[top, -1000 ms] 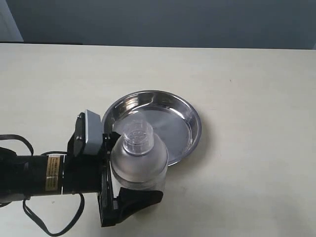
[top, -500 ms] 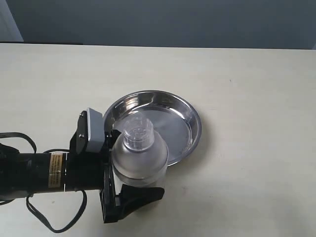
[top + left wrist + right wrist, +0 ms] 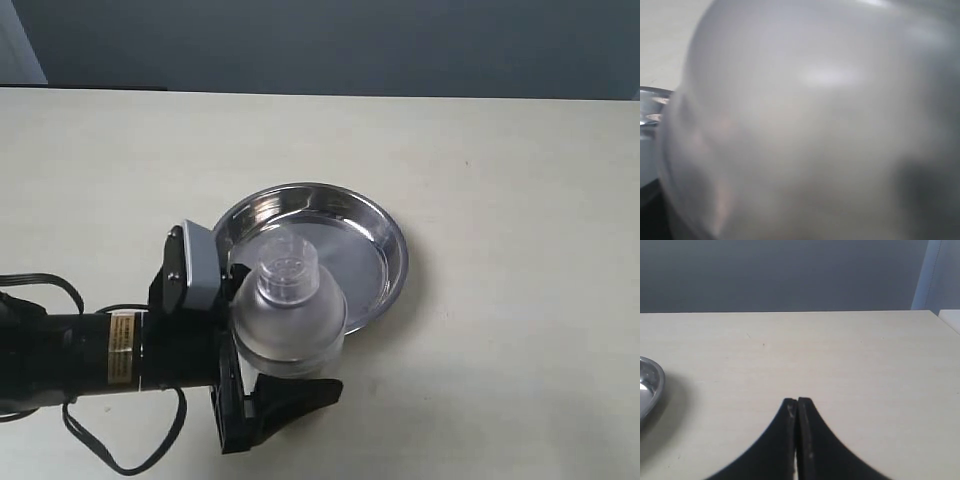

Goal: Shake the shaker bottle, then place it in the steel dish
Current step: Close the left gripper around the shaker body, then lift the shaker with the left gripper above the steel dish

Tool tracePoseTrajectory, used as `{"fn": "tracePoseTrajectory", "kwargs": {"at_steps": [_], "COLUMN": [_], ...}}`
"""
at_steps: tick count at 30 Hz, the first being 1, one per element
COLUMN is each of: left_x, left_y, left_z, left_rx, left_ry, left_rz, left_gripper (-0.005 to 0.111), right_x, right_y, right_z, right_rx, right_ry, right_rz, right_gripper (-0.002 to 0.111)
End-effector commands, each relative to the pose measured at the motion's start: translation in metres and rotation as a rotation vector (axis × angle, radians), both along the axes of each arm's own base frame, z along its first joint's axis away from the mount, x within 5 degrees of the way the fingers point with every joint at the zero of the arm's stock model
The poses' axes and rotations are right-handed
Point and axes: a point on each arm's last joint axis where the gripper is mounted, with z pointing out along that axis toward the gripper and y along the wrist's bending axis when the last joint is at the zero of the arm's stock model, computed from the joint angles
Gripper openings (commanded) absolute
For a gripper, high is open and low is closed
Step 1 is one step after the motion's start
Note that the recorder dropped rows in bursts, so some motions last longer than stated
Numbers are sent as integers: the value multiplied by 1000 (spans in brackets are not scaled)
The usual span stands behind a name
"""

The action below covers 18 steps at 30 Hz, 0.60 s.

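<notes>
The shaker bottle [image 3: 288, 316], clear with a frosted dome and small round cap, is held upright in the air by my left gripper [image 3: 268, 340], whose black jaws are shut on its body. It hangs just in front of the near-left rim of the steel dish [image 3: 370, 232], which rests on the table. In the left wrist view the frosted shaker bottle [image 3: 810, 125] fills nearly the whole picture as a blur, with a sliver of the steel dish [image 3: 649, 107] at the edge. My right gripper [image 3: 797, 401] is shut and empty over bare table; the steel dish [image 3: 651, 385] shows at that view's edge.
The beige table [image 3: 520, 180] stretches around the dish, with a dark wall behind its far edge. A black cable [image 3: 110, 462] loops under my left arm near the front edge.
My left gripper has carried the bottle slightly to the right. The dish and the right gripper have stayed put.
</notes>
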Motion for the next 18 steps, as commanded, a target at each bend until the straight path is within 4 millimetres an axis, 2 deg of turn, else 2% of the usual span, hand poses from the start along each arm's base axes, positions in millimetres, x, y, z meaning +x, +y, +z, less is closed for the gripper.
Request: {"fn": "tracePoseTrajectory", "kwargs": {"at_steps": [1, 3, 5, 9, 11, 14, 18], "left_x": [1, 1, 1, 0, 0, 1, 2], "left_y": [-3, -3, -4, -5, -5, -4, -4], "left_z": [-3, -8, -13, -13, -12, -11, -11], "left_rx": [-4, 1, 9, 4, 2, 0, 0], "left_ry": [10, 31, 48, 64, 62, 61, 58], "left_rz": [14, 14, -2, -17, -15, -1, 5], "left_gripper": [95, 95, 90, 64, 56, 50, 50], "right_x": [0, 0, 0, 0, 0, 0, 0], "right_y": [0, 0, 0, 0, 0, 0, 0], "right_z": [0, 0, 0, 0, 0, 0, 0], "right_rx": [0, 0, 0, 0, 0, 0, 0], "right_ry": [-11, -11, -11, -11, -11, -11, -11], "right_rz": [4, 4, 4, 4, 4, 4, 4], "right_gripper": [-1, -1, -1, -1, -1, -1, -1]}}
